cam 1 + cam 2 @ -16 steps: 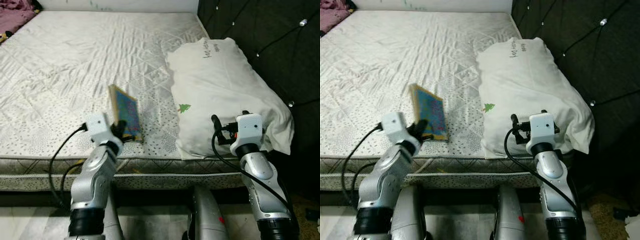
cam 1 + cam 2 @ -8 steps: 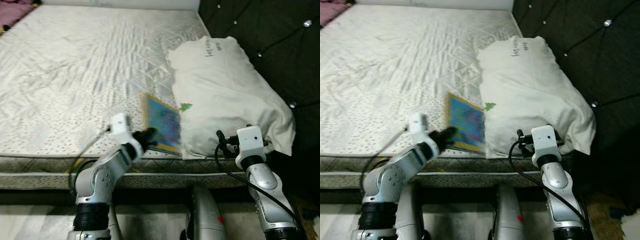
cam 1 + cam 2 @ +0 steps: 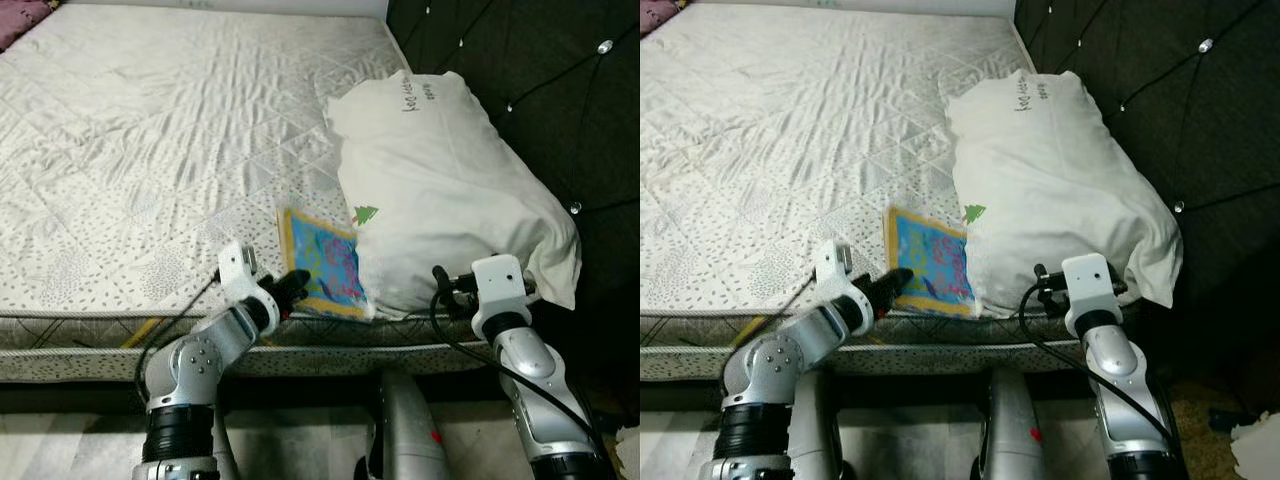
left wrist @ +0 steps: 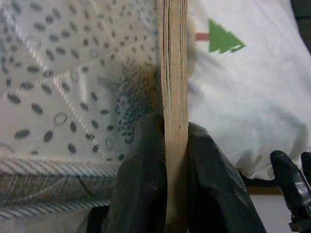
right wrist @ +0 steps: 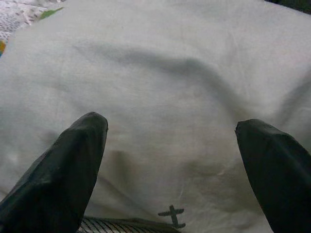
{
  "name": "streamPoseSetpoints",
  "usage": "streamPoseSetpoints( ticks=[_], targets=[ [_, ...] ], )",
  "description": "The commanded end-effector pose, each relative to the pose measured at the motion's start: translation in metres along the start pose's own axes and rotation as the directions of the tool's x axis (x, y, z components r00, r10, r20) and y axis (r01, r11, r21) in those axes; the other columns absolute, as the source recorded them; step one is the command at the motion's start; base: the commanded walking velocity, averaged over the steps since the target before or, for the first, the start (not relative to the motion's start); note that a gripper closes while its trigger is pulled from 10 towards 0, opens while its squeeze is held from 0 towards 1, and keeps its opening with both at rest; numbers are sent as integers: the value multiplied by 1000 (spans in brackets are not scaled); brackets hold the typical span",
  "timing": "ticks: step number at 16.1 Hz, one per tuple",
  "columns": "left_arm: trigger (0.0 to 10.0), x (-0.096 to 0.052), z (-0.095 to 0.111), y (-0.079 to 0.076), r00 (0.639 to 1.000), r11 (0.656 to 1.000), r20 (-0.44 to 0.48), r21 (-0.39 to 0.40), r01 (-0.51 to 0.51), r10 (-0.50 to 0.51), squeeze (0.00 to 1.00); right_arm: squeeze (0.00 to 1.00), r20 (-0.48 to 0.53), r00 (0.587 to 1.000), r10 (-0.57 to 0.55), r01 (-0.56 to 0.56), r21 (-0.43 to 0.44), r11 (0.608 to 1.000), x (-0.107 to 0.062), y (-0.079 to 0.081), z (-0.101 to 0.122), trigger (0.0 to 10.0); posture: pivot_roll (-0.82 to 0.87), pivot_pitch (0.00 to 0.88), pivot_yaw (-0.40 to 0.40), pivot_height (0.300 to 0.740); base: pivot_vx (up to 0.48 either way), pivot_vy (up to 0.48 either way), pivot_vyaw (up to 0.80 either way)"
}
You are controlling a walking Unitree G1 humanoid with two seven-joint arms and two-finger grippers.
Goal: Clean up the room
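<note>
Head views: a bed (image 3: 150, 150) with a pale quilted, dot-patterned mattress cover; at its near edge lies a colourful book, blue-faced with a yellow border, tilted slightly with its far side against a white pillow (image 3: 450, 190). The left pincer (image 3: 292, 287) grips the book's near edge, apparently to put it down by the pillow. The pillow rests against a dark tufted headboard (image 3: 520, 60); it carries a small green tree mark (image 3: 366, 214) and a line of dark handwriting (image 3: 420, 95) near its far end, too small to read. The right pincer (image 3: 440, 283) sits at the pillow's near corner. Left wrist view: both black fingers (image 4: 141, 179) are clamped on the book's page edges, seen edge-on; the tree mark (image 4: 221, 39) shows beyond. Right wrist view: two fingers (image 5: 63, 165) stand wide apart, facing the pillow cloth (image 5: 170, 97), holding nothing; a small dark cross-shaped mark (image 5: 171, 216) sits near the hem.
</note>
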State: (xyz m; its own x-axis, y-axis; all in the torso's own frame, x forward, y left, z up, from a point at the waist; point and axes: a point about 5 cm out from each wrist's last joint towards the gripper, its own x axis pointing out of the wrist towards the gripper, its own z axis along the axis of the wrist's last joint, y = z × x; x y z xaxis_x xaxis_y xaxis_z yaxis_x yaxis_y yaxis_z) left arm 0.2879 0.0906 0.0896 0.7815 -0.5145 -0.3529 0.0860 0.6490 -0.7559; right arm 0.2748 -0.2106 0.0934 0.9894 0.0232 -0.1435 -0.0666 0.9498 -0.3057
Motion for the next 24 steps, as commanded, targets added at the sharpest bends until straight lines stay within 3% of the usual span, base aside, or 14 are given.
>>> streamPoseSetpoints(
  ticks=[1,6,12,24],
  targets=[
    [10000,9,-20,0,997,1000,-77,-26,-6,4,0,0,2,1000,9,-9,-19,1000,1,-3,1,10000,-76,33,-90,525,0,0,0],
    [10000,19,-2,23,995,998,-71,-2,-69,69,0,0,17,999,30,-29,-36,999,2,0,3,10000,-89,37,-92,525,0,0,0],
    [10000,17,22,45,989,987,-20,79,-142,144,0,0,17,999,29,-28,-39,999,2,-1,3,10000,-87,45,-92,525,0,0,0],
    [10000,5,53,59,980,973,56,123,-195,189,0,0,8,999,32,-32,-40,999,7,-2,2,10000,-71,43,-92,525,0,0,0]
  ],
)
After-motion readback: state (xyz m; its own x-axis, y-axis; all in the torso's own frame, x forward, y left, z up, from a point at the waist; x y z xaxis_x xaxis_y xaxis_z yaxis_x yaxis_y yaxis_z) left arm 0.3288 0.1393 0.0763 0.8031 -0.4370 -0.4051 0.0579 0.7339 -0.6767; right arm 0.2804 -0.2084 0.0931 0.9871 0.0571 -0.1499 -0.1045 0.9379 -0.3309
